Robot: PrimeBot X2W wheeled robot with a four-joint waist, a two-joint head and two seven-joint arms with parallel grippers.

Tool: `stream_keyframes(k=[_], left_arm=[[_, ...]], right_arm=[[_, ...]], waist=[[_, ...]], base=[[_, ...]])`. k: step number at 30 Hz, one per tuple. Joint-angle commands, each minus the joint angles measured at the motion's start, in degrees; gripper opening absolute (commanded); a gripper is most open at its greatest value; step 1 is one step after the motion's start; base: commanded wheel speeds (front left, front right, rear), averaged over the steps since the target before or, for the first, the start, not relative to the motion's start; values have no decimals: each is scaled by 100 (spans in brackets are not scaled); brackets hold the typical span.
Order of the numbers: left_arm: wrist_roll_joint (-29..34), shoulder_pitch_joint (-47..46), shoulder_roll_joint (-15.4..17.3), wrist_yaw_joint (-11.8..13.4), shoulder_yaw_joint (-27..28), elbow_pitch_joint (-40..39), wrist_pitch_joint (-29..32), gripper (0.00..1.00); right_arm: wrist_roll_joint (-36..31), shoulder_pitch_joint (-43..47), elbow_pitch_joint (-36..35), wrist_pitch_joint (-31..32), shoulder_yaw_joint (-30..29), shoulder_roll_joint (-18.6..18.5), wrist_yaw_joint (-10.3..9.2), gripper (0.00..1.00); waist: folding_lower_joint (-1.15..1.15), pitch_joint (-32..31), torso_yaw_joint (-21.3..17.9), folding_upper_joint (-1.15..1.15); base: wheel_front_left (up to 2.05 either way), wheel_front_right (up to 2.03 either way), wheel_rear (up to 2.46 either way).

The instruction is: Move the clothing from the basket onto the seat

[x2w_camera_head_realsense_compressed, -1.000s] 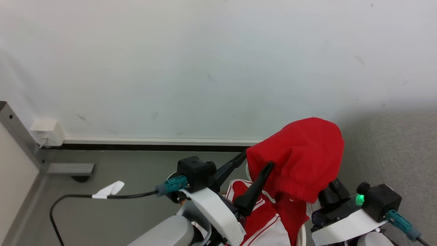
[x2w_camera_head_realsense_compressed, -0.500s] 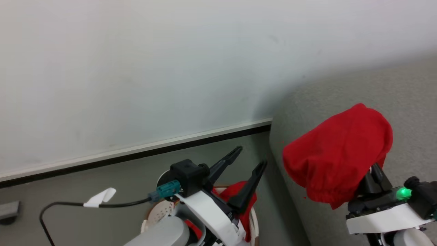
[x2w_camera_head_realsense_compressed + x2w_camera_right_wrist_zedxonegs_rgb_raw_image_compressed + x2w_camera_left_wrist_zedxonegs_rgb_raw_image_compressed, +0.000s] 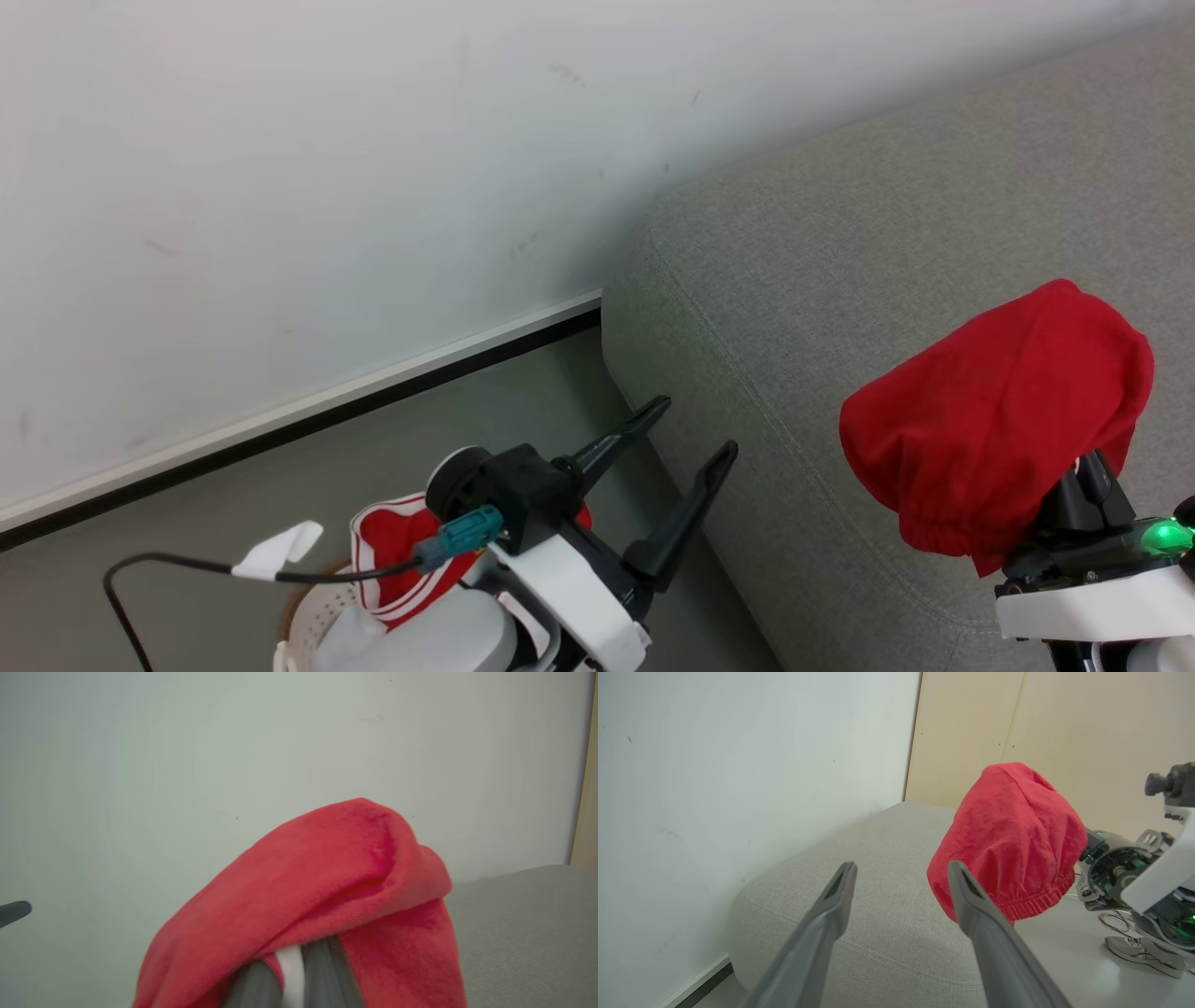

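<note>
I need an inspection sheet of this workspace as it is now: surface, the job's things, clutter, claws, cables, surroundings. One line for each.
Surface: grey sofa; the red garment hangs above it, not yet laid down.
Job's things: red garment draped over the right claw; striped jersey in the basket.
Clutter: a shoe on the floor.
Claws: left claw open, holding nothing; right claw shut on the red garment.
Cables: black cable with a white tag, plugged in at the left wrist.
Surroundings: white wall, grey floor.
</note>
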Motion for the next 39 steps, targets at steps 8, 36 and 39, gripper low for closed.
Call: stream_keyframes(k=[8,36,39], left_arm=[[98,-175,19,-44,-41,93,-17,100],[705,-1670,397,-65,46,-741,728,100],[706,-1673,405,-62,62,-718,666,100]], right_arm=[[-6,-126,-58,4,-115,24,-12,0],[983,-4585,3411,178,-1874,-2195,-11,0],[796,-4811,3996,409,-1660,-2408,-11,0]], waist=[[0,276,40,0],[0,3583,2133,0],[0,3692,2250,0]], base=[[0,0,0],[0,0,0],[0,0,0]])
